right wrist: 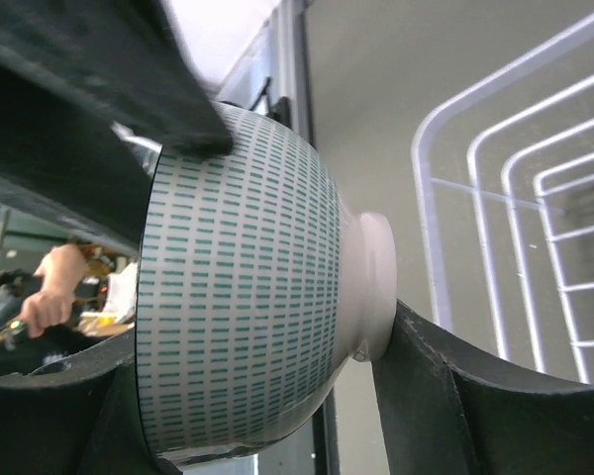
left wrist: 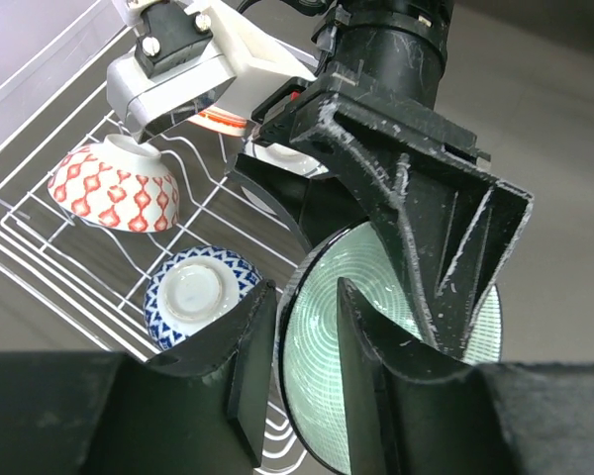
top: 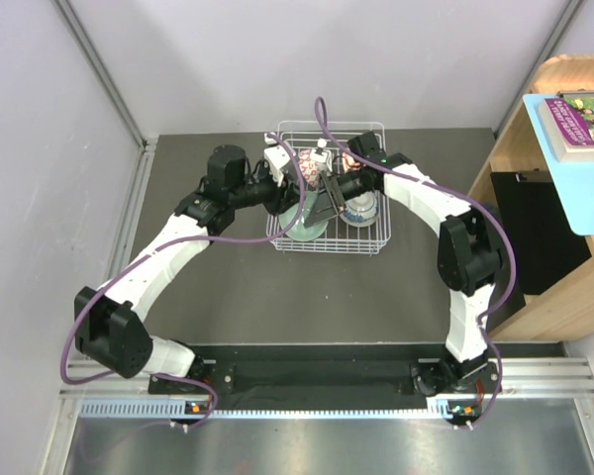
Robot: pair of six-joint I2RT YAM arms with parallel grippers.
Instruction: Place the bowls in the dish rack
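Observation:
The white wire dish rack (top: 379, 130) stands at the back middle of the table. The pale green bowl (top: 304, 224) stands on edge over its near left part. My left gripper (left wrist: 302, 292) is part open around its rim, one finger outside and one inside the green ribbed inside (left wrist: 322, 376). My right gripper (right wrist: 297, 228) is shut on this bowl (right wrist: 238, 297), one finger against the foot ring and the other at the rim. An orange-red bowl (left wrist: 114, 188) and a blue-and-white bowl (left wrist: 200, 294) lie upside down in the rack (left wrist: 40, 237). The other bowls are mostly hidden.
A wooden shelf (top: 564, 287) with a blue-edged book on top stands at the right, a black box (top: 537, 230) inside it. Grey walls close the back and left. Both arms (top: 178, 247) cross over the rack, and purple cables (top: 322, 114) loop above it.

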